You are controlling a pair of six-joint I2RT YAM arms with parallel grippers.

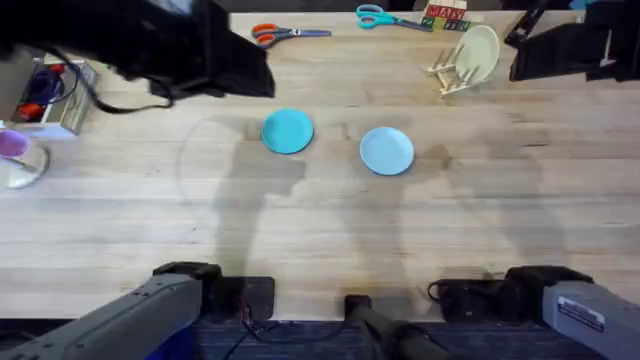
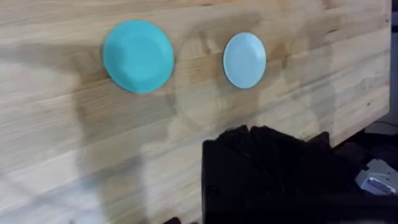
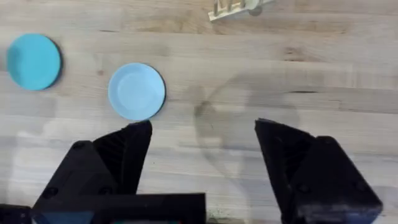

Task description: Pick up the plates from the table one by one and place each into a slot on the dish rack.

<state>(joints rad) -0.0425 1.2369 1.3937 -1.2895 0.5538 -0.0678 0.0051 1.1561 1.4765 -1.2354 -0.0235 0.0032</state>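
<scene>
Right gripper (image 3: 202,134): black fingers (image 3: 127,146) spread wide apart, nothing between them, nothing touched. It hangs above bare table (image 3: 298,74), plank grain visible through the gap.

Pale blue plate (image 3: 137,91) lies flat just beyond the tip of one finger, apart from it. Teal plate (image 3: 34,61) lies farther out on that same side, flat, well clear of the gripper. The two plates sit near each other, not touching. Dish rack (image 3: 233,7) is well ahead of the gripper, at the far reach of the table; only its base edge can be made out from the wrist.

From overhead: rack (image 1: 455,75) stands at the far right of the table with a cream plate (image 1: 480,52) upright in its pegs. Teal (image 1: 288,131) and pale blue (image 1: 386,150) lie mid-table, both outside the rack.

Left gripper: a dark mass (image 2: 273,174) low in its own wrist view; its fingers are closed. Both plates lie flat well beyond it, untouched.

Two scissors (image 1: 290,33) along the far edge, away from both grippers.
</scene>
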